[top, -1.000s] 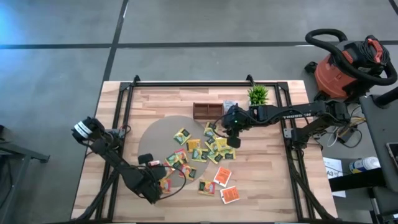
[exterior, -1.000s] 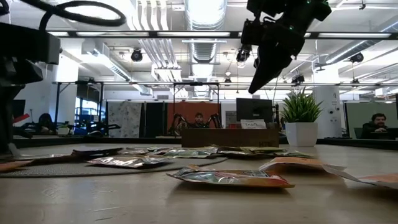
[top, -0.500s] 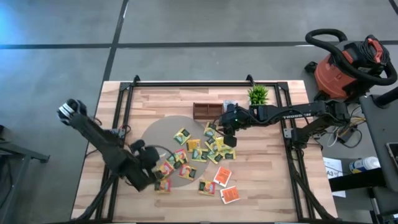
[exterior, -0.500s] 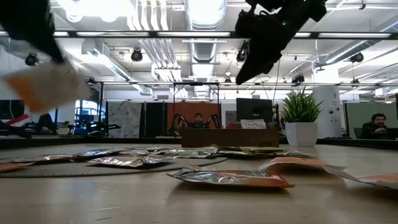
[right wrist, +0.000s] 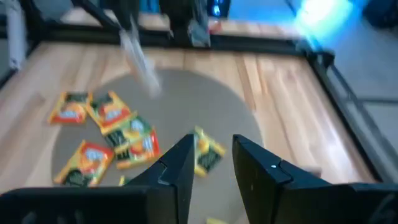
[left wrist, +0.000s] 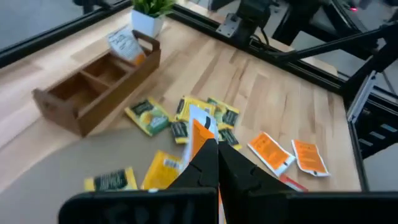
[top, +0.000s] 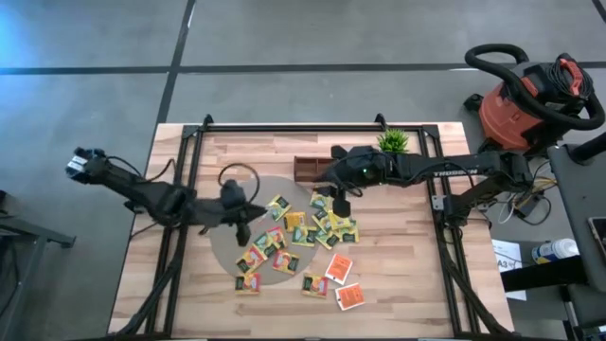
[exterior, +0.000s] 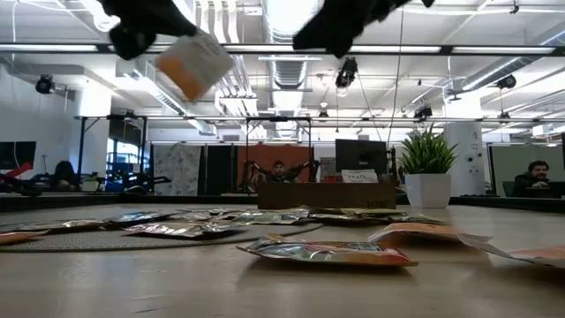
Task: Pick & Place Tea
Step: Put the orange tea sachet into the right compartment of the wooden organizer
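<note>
**Operator A:** I'm looking at an open workshop with ceiling lights and ducts, a red shop vacuum (top: 525,99) beside the rig, and a pale wooden table (top: 407,275) carrying a round grey mat (top: 225,213). The tea sachets (top: 312,227) lie scattered across the mat's right part and the bare wood on its near side.

**Operator B:** My left gripper (left wrist: 210,163) is pinched tight on an orange sachet (left wrist: 200,138), held clear above the mat. I judge these packets nearly weightless, thin and floppy, with slick paper that could slide from the pads. I'd take one by an edge or corner, since flat on the wood there's nothing to get under.

**Operator A:** The right gripper (right wrist: 210,163) hangs over the pile's far edge, just on the near side of the wooden tray (top: 315,169). Its fingers stand partly apart with nothing between them.

**Operator B:** The left wrist view shows me what the high view hardly does: three compartments in that tray (left wrist: 93,84), with a pale packet (left wrist: 123,45) standing in the one nearest the potted plant (left wrist: 149,14).

**Operator A:** And the low view shows height: the held sachet (exterior: 192,64) rides well above the table, while an orange sachet (exterior: 331,253) nearest the camera bulges slightly instead of lying dead flat. The high view alone gives the whole spread and which arm is which.
</note>
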Robot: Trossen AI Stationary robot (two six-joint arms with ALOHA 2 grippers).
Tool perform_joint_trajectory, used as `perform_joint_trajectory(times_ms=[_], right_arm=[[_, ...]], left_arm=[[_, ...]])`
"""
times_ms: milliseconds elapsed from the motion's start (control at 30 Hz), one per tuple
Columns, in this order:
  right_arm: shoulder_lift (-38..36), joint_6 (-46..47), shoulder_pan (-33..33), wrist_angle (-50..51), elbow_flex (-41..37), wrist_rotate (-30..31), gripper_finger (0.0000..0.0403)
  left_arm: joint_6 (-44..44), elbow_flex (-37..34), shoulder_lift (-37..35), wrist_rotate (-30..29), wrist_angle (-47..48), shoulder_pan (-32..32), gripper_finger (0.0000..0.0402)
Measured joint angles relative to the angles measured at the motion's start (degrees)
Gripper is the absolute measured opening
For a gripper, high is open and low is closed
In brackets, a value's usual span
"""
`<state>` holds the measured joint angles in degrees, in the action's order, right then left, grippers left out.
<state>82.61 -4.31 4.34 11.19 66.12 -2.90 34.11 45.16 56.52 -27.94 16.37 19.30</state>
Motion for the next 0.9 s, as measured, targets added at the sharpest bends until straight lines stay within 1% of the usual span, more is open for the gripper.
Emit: perform_joint_trajectory(times_ms=[67, 200, 333, 433, 533, 633, 900], right_arm=[[0.0, -0.6, 0.0, 1.5, 2.2, -1.3, 0.0126], [1.0, -0.7, 0.0, 6.2, 5.9, -2.2, 0.0158], [4.2, -2.4, 0.0, 12.2, 10.2, -2.2, 0.019], [7.9, -3.9, 0.0, 17.1, 14.4, -2.1, 0.0204], [11.1, -6.1, 0.0, 22.3, 19.2, -2.1, 0.0206], [13.7, -8.5, 0.1, 26.4, 23.6, -2.1, 0.0201], [18.8, -11.2, 0.1, 29.3, 29.8, -2.1, 0.0185]], left_arm=[[-2.7, -0.6, 0.9, 3.3, -2.4, -3.5, 0.0], [-7.5, -0.5, 3.3, 8.5, -4.0, -9.3, 0.0], [-12.1, -0.2, 5.4, 15.2, -10.7, -14.3, 0.0], [-14.0, -0.2, 7.0, 19.6, -13.9, -17.6, 0.0], [-14.2, 0.1, 8.2, 22.1, -14.2, -20.0, 0.0], [-14.4, 0.6, 9.0, 24.2, -15.5, -20.7, 0.0], [-15.3, 2.1, 9.9, 24.9, -15.9, -20.7, 0.0]])
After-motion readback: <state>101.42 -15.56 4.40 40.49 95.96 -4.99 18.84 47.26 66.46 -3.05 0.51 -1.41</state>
